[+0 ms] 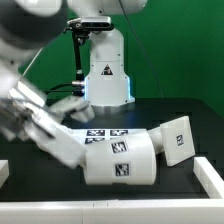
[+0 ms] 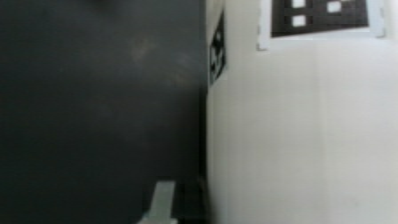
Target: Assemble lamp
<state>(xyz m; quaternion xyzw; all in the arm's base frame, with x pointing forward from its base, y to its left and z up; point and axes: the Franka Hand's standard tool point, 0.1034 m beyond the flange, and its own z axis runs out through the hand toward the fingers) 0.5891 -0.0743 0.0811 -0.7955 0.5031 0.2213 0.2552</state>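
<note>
The large white shade lies on its side at the front of the black table, tags showing on its wall. The squarish base block stands tilted just to the exterior view's right of it. My gripper is low at the shade's end on the exterior view's left, right against it. In the wrist view one fingertip shows beside the edge of a broad white tagged surface, with a thin dark gap between them. The other finger is hidden. I cannot pick out the bulb.
The marker board lies flat behind the shade. The white robot pedestal stands at the back. A white rail runs along the table's edge at the exterior view's right, and another at its left.
</note>
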